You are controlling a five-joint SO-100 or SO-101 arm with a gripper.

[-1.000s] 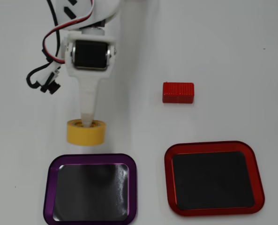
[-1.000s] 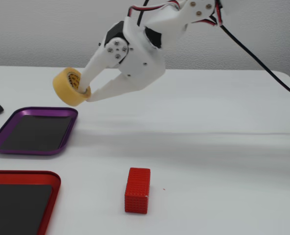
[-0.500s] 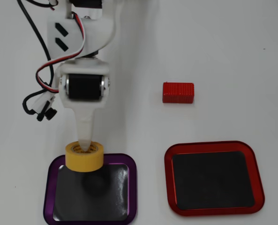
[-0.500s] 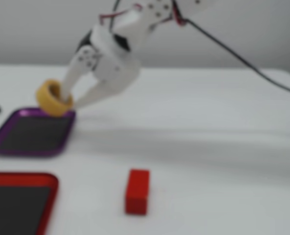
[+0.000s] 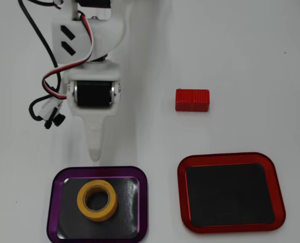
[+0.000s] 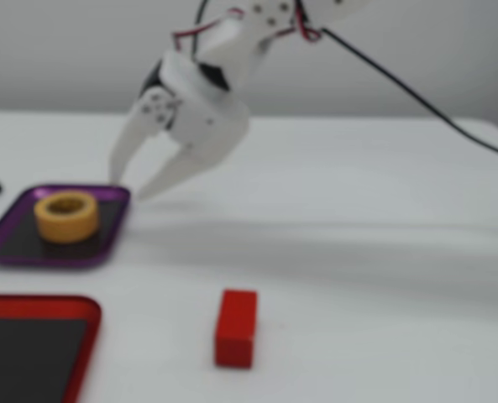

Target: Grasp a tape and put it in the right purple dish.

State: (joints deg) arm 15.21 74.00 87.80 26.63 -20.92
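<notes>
Currently the tape [image 5: 97,200] lies flat inside the purple dish [image 5: 54,202], resting on its dark inner surface. The gripper [image 6: 129,186] is positioned just beyond the dish's far rim, clear of the tape, jaws spread apart and holding nothing. A red block [image 5: 192,100] and a red tray [image 5: 182,190] lie apart.
</notes>
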